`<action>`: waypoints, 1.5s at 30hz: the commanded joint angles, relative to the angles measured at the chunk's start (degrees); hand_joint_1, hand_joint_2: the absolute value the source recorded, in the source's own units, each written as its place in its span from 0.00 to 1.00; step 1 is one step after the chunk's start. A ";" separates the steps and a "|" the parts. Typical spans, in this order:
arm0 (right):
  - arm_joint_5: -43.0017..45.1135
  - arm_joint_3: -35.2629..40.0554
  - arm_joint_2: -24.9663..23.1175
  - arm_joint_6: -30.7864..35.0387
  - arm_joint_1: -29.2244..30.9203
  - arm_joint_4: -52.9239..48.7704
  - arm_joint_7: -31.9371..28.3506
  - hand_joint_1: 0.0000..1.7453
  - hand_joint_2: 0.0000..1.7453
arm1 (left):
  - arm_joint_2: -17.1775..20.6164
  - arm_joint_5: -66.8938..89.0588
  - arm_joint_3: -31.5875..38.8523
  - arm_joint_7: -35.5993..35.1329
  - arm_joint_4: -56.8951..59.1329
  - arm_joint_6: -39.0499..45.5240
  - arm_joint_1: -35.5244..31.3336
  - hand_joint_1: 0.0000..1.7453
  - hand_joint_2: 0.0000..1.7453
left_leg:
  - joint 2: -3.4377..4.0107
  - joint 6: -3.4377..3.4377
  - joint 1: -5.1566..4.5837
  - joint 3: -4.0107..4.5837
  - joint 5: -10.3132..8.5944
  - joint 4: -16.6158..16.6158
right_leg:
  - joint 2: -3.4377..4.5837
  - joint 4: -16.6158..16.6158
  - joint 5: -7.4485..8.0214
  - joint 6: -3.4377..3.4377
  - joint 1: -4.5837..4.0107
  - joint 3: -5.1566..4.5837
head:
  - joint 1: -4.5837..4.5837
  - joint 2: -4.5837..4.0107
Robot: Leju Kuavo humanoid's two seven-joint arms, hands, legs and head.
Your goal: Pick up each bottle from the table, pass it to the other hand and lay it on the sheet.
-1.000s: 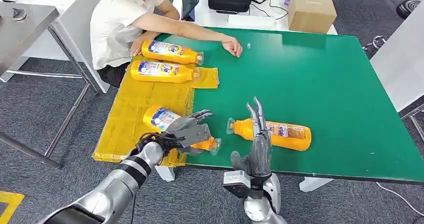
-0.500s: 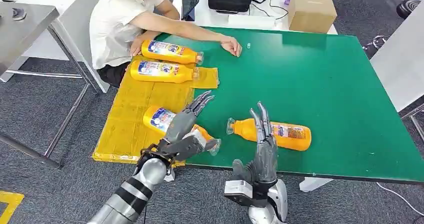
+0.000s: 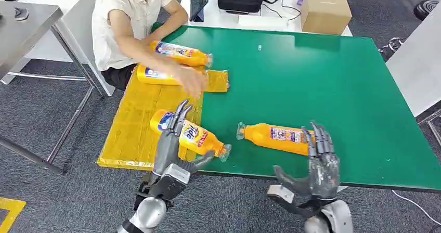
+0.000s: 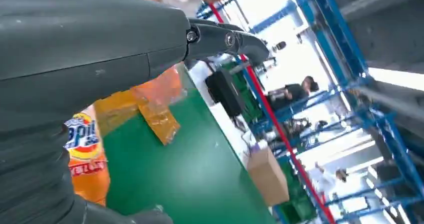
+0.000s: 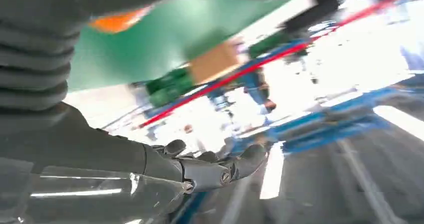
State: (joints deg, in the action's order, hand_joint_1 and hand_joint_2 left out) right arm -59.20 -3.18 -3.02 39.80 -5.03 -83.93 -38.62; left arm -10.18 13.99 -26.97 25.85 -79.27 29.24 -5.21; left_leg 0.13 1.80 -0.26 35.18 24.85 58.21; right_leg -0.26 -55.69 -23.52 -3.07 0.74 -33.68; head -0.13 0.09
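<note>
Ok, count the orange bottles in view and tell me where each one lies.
4. Two at the yellow sheet's far end: far bottle, second bottle behind a person's arm. Third bottle at the sheet's near edge. Fourth bottle on the green table.

I see a green table (image 3: pixel 322 82) w/ a yellow sheet (image 3: pixel 135 118) at its edge. Bottles are orange-yellow w/ blue-white-red labels: nearest one (image 3: pixel 190 135), another on the green (image 3: pixel 275 138). Both hands, left (image 3: pixel 171 144) & right (image 3: pixel 320 163), are dark grey. Person's shirt (image 3: pixel 117 20) is cream; box (image 3: pixel 323 12) is brown cardboard.
</note>
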 commanded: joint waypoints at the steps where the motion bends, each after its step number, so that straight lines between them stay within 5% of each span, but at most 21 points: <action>1: -2.37 -11.17 6.07 0.20 3.45 10.68 1.98 0.00 1.00 | 0.10 -4.02 -4.10 4.43 -2.20 3.37 5.25 0.00 1.00 | 0.00 -0.05 -0.01 -0.24 0.07 -0.09 | 0.01 0.09 -0.06 0.06 0.02 0.22 | 0.04 0.00; 15: -7.18 -7.86 7.47 0.20 7.80 17.86 4.02 0.00 1.00 | 0.98 -6.55 -6.70 4.96 -0.97 3.59 4.05 0.00 1.00 | 0.07 -0.06 0.02 -0.23 0.06 -0.07 | 0.09 0.06 -0.13 -0.09 0.00 0.22 | 0.04 0.00; 22: -7.67 -3.37 8.24 0.20 16.04 31.09 5.38 0.00 1.00 | 0.31 -7.39 -7.79 5.74 1.46 4.44 0.91 0.00 1.00 | 0.27 -0.09 0.04 -0.35 0.06 -0.09 | 0.30 0.09 -0.05 -0.05 -0.02 0.30 | 0.04 0.00; 28: -4.71 -0.36 6.05 0.20 23.26 45.56 5.05 0.00 1.00 | 0.10 -7.64 -8.45 5.56 2.79 5.10 -0.92 0.00 1.00 | 0.22 -0.04 0.07 -0.40 0.01 -0.11 | 0.25 0.12 -0.05 -0.04 -0.05 0.34 | 0.04 0.00; 40: -7.57 0.97 1.85 0.20 26.21 52.12 5.09 0.00 1.00 | -0.69 -9.04 -9.45 5.90 4.85 5.15 -4.03 0.00 1.00 | 0.14 -0.02 0.04 -0.29 0.00 -0.05 | 0.14 0.01 -0.10 -0.07 -0.02 0.27 | 0.04 0.00; 45: -12.79 3.86 3.15 0.20 27.79 55.70 12.58 0.00 1.00 | -0.65 -9.97 -9.69 5.51 5.13 4.69 -4.45 0.00 1.00 | 0.05 -0.02 0.03 -0.29 -0.02 -0.06 | 0.06 0.02 -0.11 -0.08 -0.01 0.29 | 0.02 0.00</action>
State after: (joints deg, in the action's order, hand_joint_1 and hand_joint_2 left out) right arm -67.32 -3.69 0.17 39.89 18.22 -38.93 -32.80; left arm -11.58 4.94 -35.34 31.95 -78.09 34.23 -6.80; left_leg 0.12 1.90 -0.27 35.17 24.77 58.21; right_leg -0.28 -55.73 -23.59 -3.27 0.77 -33.64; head -0.11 0.09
